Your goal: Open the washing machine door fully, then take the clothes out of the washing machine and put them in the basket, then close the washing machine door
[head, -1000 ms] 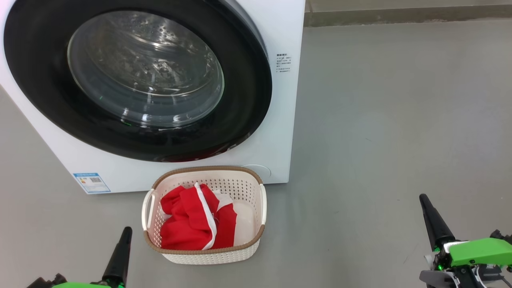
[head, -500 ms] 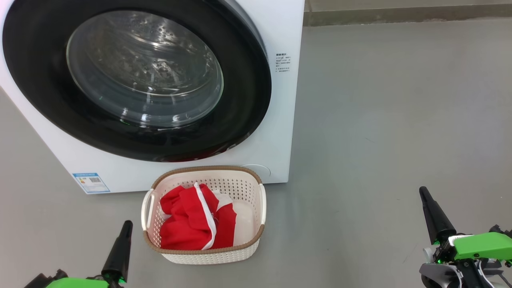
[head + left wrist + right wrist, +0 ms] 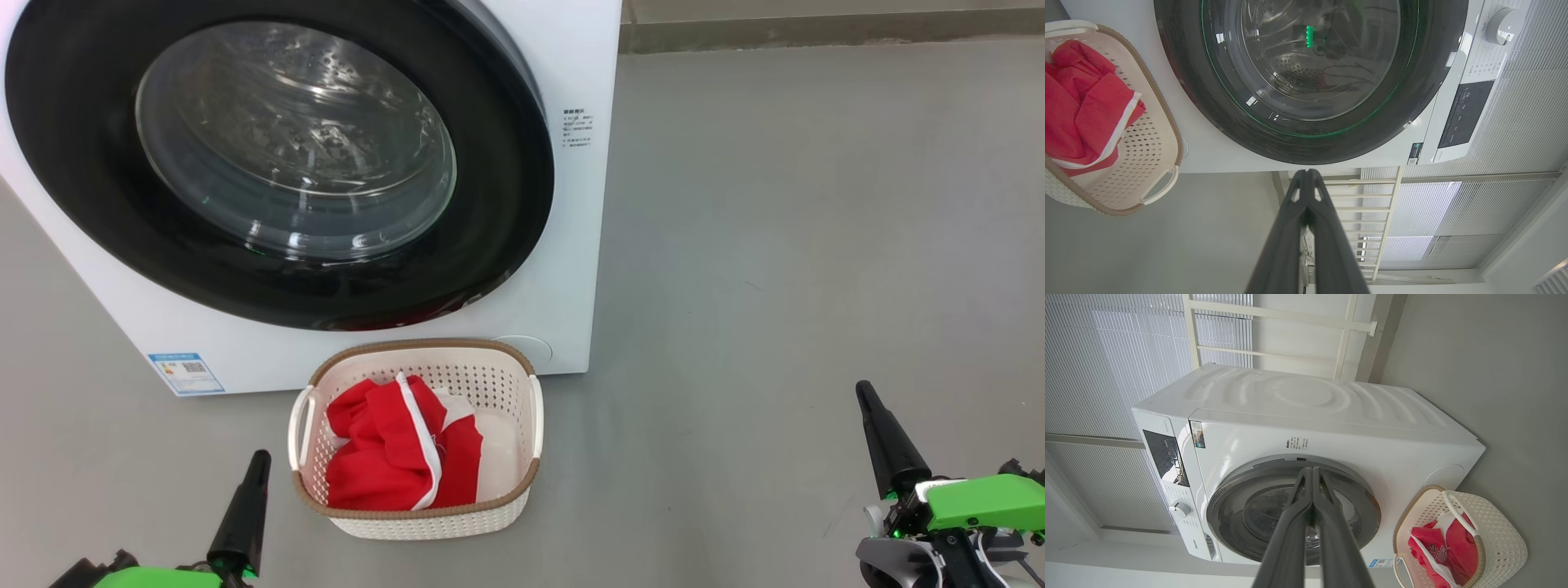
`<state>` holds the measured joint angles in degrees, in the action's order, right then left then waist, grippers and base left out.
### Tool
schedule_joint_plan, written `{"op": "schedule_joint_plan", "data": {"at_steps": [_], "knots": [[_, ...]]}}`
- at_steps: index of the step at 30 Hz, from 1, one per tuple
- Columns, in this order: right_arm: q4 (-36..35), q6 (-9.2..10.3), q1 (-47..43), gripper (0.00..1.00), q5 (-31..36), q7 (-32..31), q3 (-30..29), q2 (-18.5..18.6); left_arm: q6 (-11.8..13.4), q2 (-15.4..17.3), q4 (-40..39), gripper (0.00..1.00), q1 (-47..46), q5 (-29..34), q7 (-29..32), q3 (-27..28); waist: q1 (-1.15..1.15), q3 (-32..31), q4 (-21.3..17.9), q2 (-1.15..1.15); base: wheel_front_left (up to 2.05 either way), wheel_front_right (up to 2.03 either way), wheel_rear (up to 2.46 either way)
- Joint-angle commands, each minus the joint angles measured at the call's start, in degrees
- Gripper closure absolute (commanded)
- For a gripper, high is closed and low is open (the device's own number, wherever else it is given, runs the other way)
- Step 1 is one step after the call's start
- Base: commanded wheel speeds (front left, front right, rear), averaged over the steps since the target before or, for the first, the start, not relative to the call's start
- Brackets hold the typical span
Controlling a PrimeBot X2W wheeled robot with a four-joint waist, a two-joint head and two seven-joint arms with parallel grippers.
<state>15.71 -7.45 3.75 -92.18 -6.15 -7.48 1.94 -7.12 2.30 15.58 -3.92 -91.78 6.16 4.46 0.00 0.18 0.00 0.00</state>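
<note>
The white washing machine (image 3: 571, 245) stands before me with its black-rimmed round door (image 3: 277, 155) shut flat against its front; the drum behind the glass looks bare. The cream basket (image 3: 522, 498) sits on the floor right under the door, and the red clothes (image 3: 392, 457) with white trim lie inside it. My left gripper (image 3: 259, 457) is shut and empty, low and just left of the basket. Far to the right my right gripper (image 3: 863, 392) is also shut with nothing in it. In the wrist views, the left gripper (image 3: 1306, 173) and the right gripper (image 3: 1312, 470) show their fingers pressed together.
Grey floor (image 3: 775, 245) spreads wide to the right of the machine. A wall base runs along the back (image 3: 816, 33). Window blinds and a white frame (image 3: 1412, 212) stand behind the machine. A control panel with a dial (image 3: 1500, 20) is at the machine's top.
Both grippers shifted slightly between a second ago and half a second ago, both a little higher; since then nothing has moved.
</note>
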Motion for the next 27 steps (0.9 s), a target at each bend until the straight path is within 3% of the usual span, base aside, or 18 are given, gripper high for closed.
{"op": "schedule_joint_plan", "data": {"at_steps": [1, 27], "knots": [[-1.7, -0.03, 2.4, 1.0, 0.0, -0.4, 0.9, 0.9, -0.4, 0.6, -1.5, 1.0, -2.3, -0.4, 0.3, 2.1, 0.0, 0.0, 0.0, 0.0, 0.0, 0.0, 0.0], [-1.7, -0.03, 2.4, 1.0, 0.0, -0.3, 0.9, 0.9, -0.4, 0.6, -1.5, 1.0, -2.3, -0.4, 0.3, 2.1, 0.0, 0.0, 0.0, 0.0, 0.0, 0.0, 0.0]]}}
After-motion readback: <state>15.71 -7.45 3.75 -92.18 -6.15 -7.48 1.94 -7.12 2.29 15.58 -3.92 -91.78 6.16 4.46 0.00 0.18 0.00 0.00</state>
